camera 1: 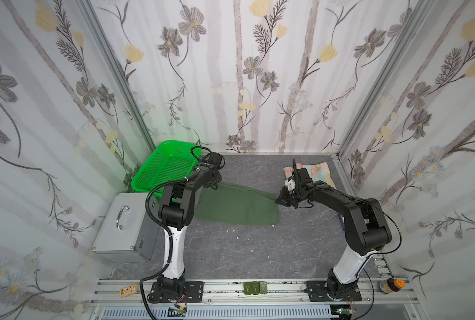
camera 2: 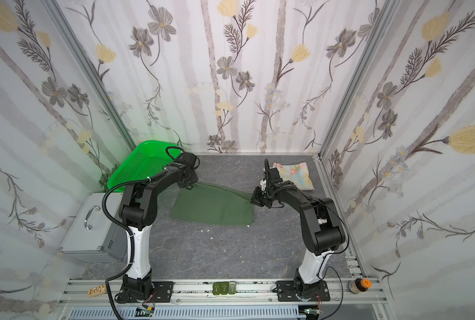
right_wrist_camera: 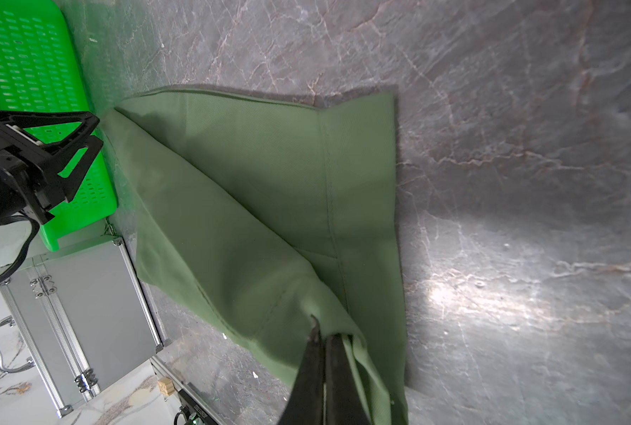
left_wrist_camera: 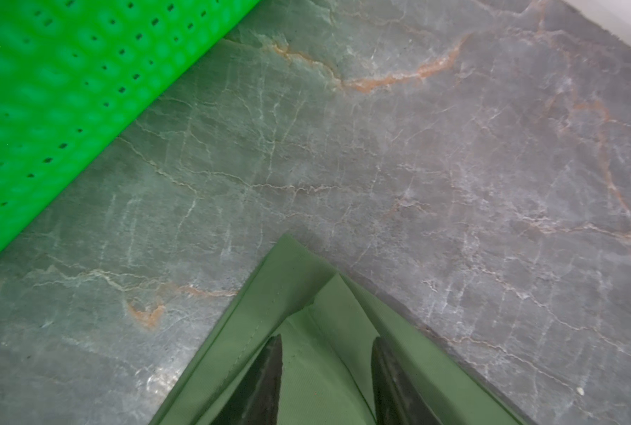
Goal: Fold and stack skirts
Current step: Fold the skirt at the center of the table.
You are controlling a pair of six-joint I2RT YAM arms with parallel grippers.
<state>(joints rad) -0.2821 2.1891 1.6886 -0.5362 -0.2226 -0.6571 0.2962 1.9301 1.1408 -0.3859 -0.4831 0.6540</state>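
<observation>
With the far wall at twelve, a silver aluminium case with a chrome handle (camera 1: 125, 227) sits at about eight o'clock. Tilted behind it at ten is a bright green plastic mesh basket (camera 1: 161, 169), stiff and full of slots. Just beside the basket, the left gripper (left_wrist_camera: 327, 338) hangs over a hemmed corner of the plain dark green cloth skirt (camera 1: 236, 206), its fingers apart with nothing pinched between them. That skirt lies mid-table on the grey marbled tabletop (camera 1: 230, 249), a matte fine-ribbed weave with a stitched seam. One flap is drawn over the rest, so it looks partly folded. At its three o'clock corner the right gripper (right_wrist_camera: 323, 331) is clamped tight on the cloth, lifting it slightly. At one o'clock, against the back wall, the pale yellow-blue flowered cloth skirt (camera 1: 316, 171) rests as a small, puffy folded bundle.

I'd say the green skirt's fold is under way. Next, the left fingers would need to close on their corner so both arms can carry the edge across evenly. The limp cloth may sag or crease.
</observation>
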